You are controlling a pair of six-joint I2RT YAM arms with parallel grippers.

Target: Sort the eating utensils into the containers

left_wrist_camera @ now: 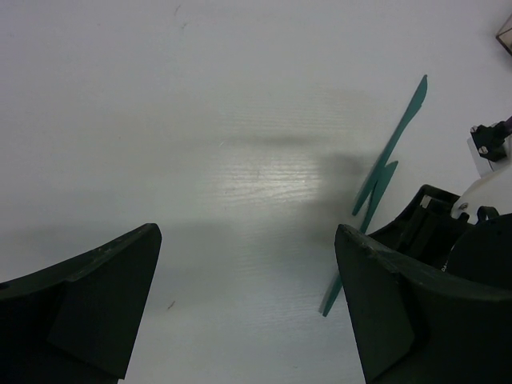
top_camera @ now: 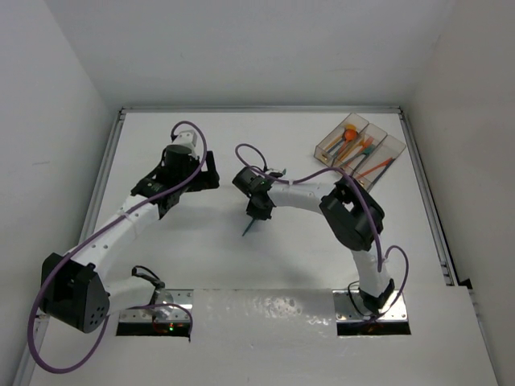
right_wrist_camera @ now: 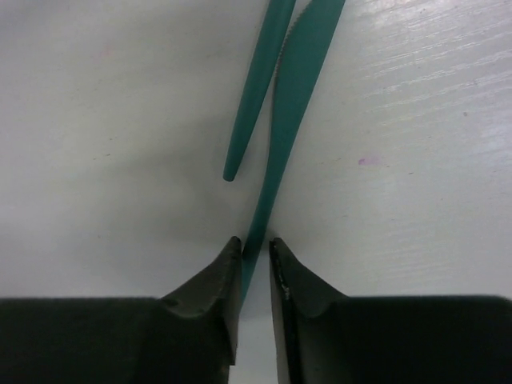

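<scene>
White table [top_camera: 306, 137] has 2 teal utensils [right_wrist_camera: 298, 80] outside 3 joined bins [top_camera: 326, 145]

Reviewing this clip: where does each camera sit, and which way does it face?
Top external: above and behind the bases, looking down on the table; shows left gripper, right gripper, both arms.
Left wrist: looks down past its own open fingers at the table.
Right wrist: looks down along its fingers, which flank a teal knife.
Shared: all three show the teal utensils; the left wrist view also catches the right gripper.
</scene>
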